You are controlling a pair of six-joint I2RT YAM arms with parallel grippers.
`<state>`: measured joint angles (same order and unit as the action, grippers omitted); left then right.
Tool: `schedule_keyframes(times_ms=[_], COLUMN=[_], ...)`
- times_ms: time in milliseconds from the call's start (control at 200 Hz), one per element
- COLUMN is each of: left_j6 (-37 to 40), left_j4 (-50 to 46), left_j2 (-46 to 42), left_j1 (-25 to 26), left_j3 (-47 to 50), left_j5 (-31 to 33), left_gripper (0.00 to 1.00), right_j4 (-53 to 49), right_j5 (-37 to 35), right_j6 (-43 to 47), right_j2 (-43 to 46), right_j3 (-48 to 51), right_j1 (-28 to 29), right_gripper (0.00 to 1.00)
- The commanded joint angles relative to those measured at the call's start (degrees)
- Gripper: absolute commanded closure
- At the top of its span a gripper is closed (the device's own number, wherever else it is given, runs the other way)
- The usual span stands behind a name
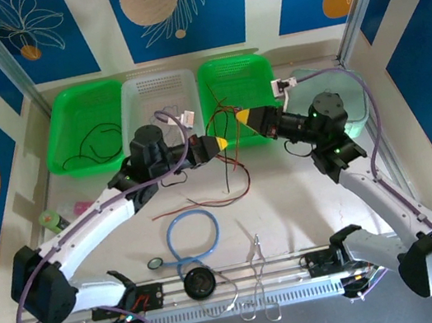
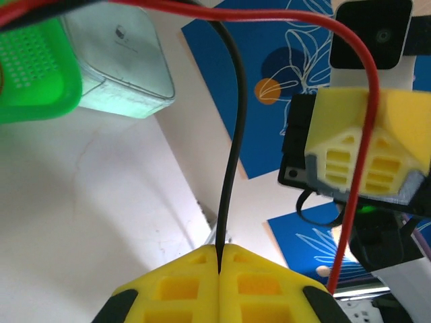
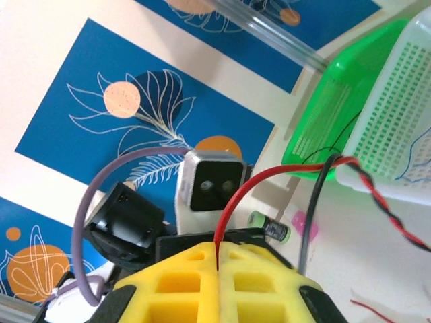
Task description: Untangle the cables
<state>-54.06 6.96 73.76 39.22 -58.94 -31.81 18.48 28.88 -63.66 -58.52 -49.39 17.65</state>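
Left wrist view has the black cable [image 2: 236, 134] pinched in the seam of the closed left gripper [image 2: 220, 252], rising straight up from its fingertips. The red cable [image 2: 347, 235] arcs over the top and drops just to their right, across the face of the right gripper [image 2: 370, 145].

In the right wrist view the right gripper [image 3: 217, 247] is clamped on the red cable [image 3: 269, 173], with the black cable [image 3: 311, 208] just beside its fingertips on the right. Further right the two wind round each other (a tight twist, by the look of it) near the white basket [image 3: 404, 101].

The main risk lies in pulling apart: the twist could cinch into a knot rather than slide open, or a thin cable could slip free. From above, loose strands [image 1: 231, 167] hang below and between both grippers, near the green basket [image 1: 261, 61], where they could snag.
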Motion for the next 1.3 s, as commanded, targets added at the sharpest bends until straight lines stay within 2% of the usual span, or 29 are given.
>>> schedule_keyframes(times_ms=[0, 145, 395, 515, 575, 690, 775, 845, 995, 1166, 1296], left_j6=[6.8, 10.4, 16.9, 17.8, 18.6, 19.6, 19.5, 18.9, 17.7, 16.8, 16.7], left_j4=[-13.5, -21.8, -38.8, -43.0, -44.9, -47.1, -47.5, -47.0, -45.5, -44.5, -44.3], left_j2=[-1.6, -3.1, -5.6, -2.4, -0.2, 3.1, 4.6, 5.9, 8.4, 10.0, 10.7], left_j1=[-0.7, -1.1, -2.6, -3.5, -3.6, -3.6, -3.7, -3.8, -3.9, -3.9, -4.2], left_j3=[-2.7, -5.2, -13.4, -21.2, -24.7, -29.0, -31.1, -32.3, -33.8, -34.7, -35.0], left_j5=[2.2, 4.2, 14.1, 11.5, 9.7, 8.1, 7.5, 6.4, 4.3, 3.4, 2.7], left_gripper=[1.00, 1.00, 1.00, 1.00, 1.00, 1.00, 1.00, 1.00, 1.00, 1.00, 1.00], right_j4=[-0.5, -1.8, -6.7, -9.3, -15.1, -26.5, -26.1, -24.6, -21.3, -7.9, -7.6], right_j5=[-1.5, -2.1, -5.1, -4.4, -2.6, 1.5, 5.1, 7.5, 9.0, 10.3, 11.4], right_j6=[0.5, 0.1, 0.9, 2.4, 6.8, 20.5, 23.9, 26.8, 33.0, 32.5, 34.1], right_j2=[2.5, 4.5, 8.5, 7.4, 5.2, 1.2, 0.2, -0.2, -1.3, -2.2, -5.2], right_j3=[-1.3, -1.2, -1.2, -3.8, -7.0, -13.6, -14.1, -13.4, -9.9, -2.0, -2.0], right_j1=[-3.3, -8.2, -13.8, -13.4, -12.4, -9.0, -7.7, -5.9, -0.2, 4.2, 5.5], right_gripper=[1.00, 1.00, 1.00, 1.00, 1.00, 0.75, 0.60, 0.54, 0.50, 0.48, 0.46])
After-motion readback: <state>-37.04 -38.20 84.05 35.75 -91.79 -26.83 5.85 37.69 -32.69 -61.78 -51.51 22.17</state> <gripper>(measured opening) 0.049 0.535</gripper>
